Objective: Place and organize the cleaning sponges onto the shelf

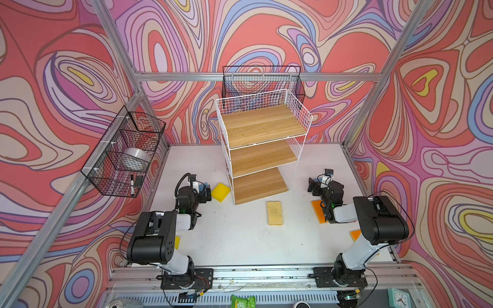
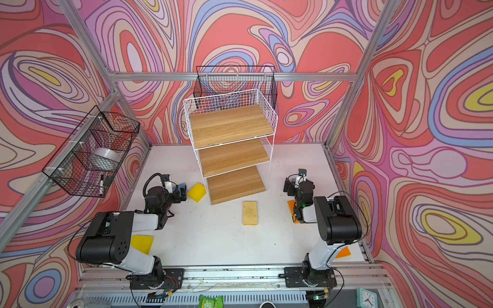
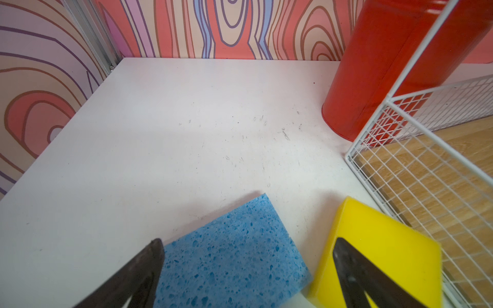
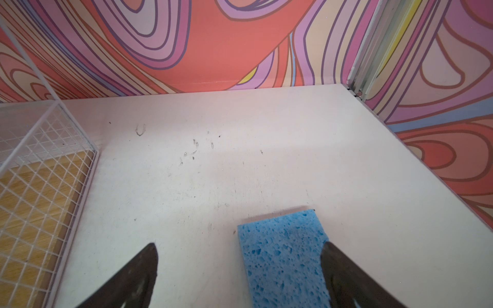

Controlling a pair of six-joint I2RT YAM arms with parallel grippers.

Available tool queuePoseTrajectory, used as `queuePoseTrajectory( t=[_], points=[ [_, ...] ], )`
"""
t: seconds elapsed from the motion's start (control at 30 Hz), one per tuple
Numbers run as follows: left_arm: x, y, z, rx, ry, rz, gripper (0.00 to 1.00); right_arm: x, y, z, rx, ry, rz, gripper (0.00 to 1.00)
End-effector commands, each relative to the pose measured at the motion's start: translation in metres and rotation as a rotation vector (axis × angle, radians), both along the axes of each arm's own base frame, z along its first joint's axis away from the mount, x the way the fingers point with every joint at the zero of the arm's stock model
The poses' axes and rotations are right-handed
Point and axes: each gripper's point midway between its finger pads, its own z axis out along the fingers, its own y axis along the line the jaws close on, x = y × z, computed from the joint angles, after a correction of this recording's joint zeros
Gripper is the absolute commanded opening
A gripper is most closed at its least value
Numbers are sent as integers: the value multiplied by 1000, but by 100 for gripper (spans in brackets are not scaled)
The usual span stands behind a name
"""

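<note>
All the sponges lie on the table (image 1: pixel 240 240) and the shelf (image 1: pixel 262 125) has three bare boards, so I read this as the first picks. Left gripper (image 3: pixel 248 244) hangs left of the shelf's bottom tier, jaws spread wide with nothing in them. Right gripper (image 4: pixel 239 247) hangs right of that tier, likewise spread and empty. Yellow sponge (image 3: pixel 373 253) sits just beside the shelf's left front corner. Second yellow sponge (image 2: pixel 141 244) is well out front-left of the shelf, partly under the left arm. Cream-faced sponge (image 1: pixel 274 212) is just in front of the shelf. Orange sponge (image 1: pixel 316 209) and second orange sponge (image 2: pixel 344 252) are front-right of the shelf, partly under the right arm. Left blue sponge (image 3: pixel 234 253) lies between the left jaws, but the shelf-side finger looks to be over the yellow one. Shift away from the shelf before you drop, or you'll likely pinch both. Right blue sponge (image 4: pixel 282 256) is off-centre, toward the finger farther from the shelf, so recentre that way. Both blues are thin: go right down to the table and close slowly.
</note>
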Motion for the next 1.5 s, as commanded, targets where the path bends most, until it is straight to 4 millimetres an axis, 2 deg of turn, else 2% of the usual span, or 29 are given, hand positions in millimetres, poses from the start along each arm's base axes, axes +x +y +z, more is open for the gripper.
queuePoseTrajectory(
  t=[0.0, 0.33, 0.5, 0.63, 0.77, 0.83, 0.87, 1.0, 1.07, 1.2, 1.33, 1.47],
  points=[
    [2, 1, 4, 11, -14, 4, 100, 4, -1, 7, 0, -19, -2, 98],
    [2, 0, 5, 10, -20, 0, 100, 3, -1, 7, 1, -18, -3, 98],
    [1, -2, 11, 12, -7, -17, 98, -10, -6, 26, -15, -76, -50, 98],
    [-3, -2, 24, 11, 34, -4, 100, -13, -13, 37, 52, 55, -127, 98],
    [-12, -9, 45, 27, 66, -11, 100, -16, 3, 48, 142, 115, -69, 95],
    [-21, -12, 55, 8, 75, -14, 100, -19, 3, 55, 184, 136, -89, 93],
    [-18, -12, 79, -7, 39, -8, 100, -22, 4, 59, 200, 150, -92, 92],
    [-35, -15, 115, -64, 55, 0, 100, -39, 7, 73, 267, 195, -104, 87],
    [-50, -27, 125, -104, 118, -56, 100, -50, 13, 83, 306, 202, -81, 85],
    [-87, -48, 131, -40, 230, -95, 100, -78, 23, 91, 412, 226, -65, 80],
    [-120, -59, 141, -179, 258, -107, 99, -103, 46, 87, 535, 296, 14, 76],
    [-149, -76, 138, -290, 299, -150, 89, -131, 70, 77, 644, 376, 105, 69]
  ],
)
